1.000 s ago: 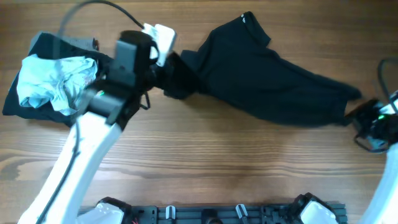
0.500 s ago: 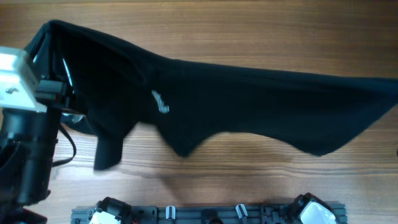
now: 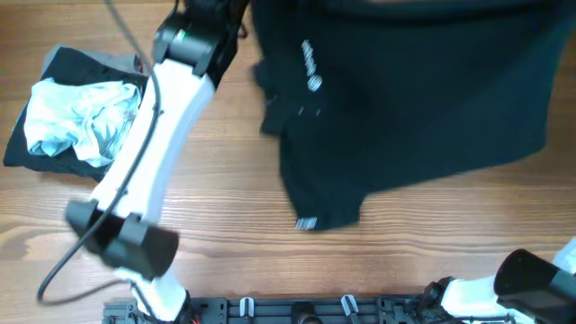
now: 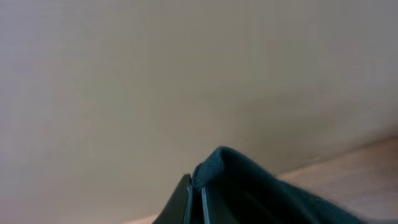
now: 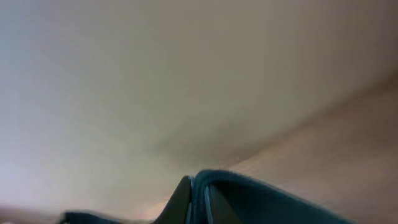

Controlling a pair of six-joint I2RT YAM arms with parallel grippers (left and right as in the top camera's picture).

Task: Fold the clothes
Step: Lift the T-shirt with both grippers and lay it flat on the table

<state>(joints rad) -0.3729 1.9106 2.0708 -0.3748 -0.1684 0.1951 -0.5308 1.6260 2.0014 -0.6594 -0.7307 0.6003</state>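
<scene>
Over the far right of the wooden desk point(image 3: 405, 261), the large black fabric garment point(image 3: 405, 99) hangs lifted and spread, unfolded. The left gripper point(image 4: 194, 190) and the right gripper point(image 5: 198, 196) each pinch tight on its edge. Folding looks barely begun. Four garments show: this one, plus a crumpled pale blue cloth point(image 3: 76, 117) lying on a dark flat garment point(image 3: 22, 153), with a grey one under it, at the left edge.

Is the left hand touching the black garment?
Touching. The left wrist view shows the folded edge of the black garment clamped in the left hand, with no gap visible.
</scene>
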